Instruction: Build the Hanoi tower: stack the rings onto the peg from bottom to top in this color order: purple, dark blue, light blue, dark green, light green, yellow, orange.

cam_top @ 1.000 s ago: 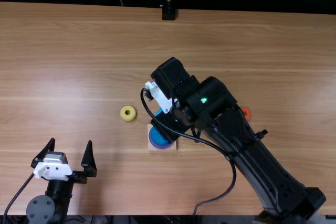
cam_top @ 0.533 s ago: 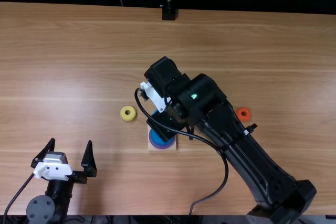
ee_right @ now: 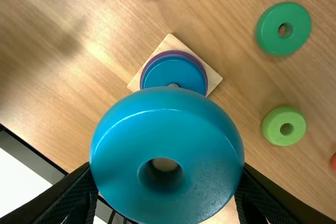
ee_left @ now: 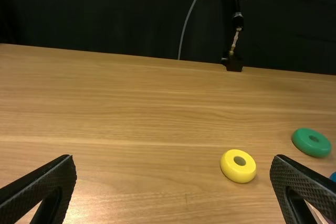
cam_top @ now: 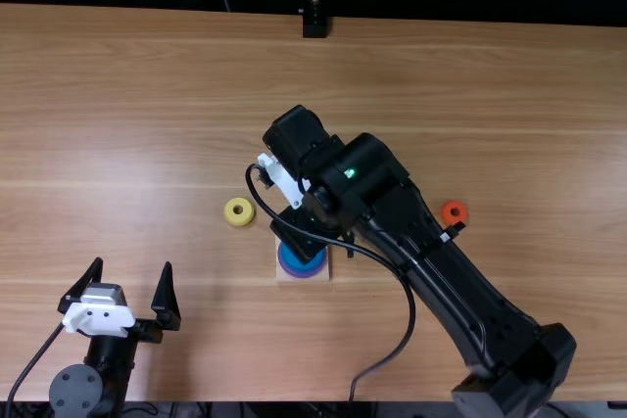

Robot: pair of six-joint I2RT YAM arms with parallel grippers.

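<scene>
The light blue ring (ee_right: pixel 163 124) is pinched between the fingers of your right gripper (ee_right: pixel 165 179), held up near the peg (ee_right: pixel 174 85). Under it, the dark blue ring (ee_right: pixel 173 73) sits on the purple ring (ee_right: pixel 178 53), on the square wood base (ee_right: pixel 170 41). So I think you are on step three. Next, let go of the light blue ring, so that it drops down the peg. If it's off to one side, it could catch on the peg's top.

The dark green ring (ee_right: pixel 269 30) and light green ring (ee_right: pixel 271 125) lie near the base, so don't bump them. The yellow ring (cam_top: pixel 229 214) is near too. The orange ring (cam_top: pixel 455 203) is farther off. Your left gripper (cam_top: pixel 132 264) has its fingers spread wide, well apart from the stack, out of the way.
</scene>
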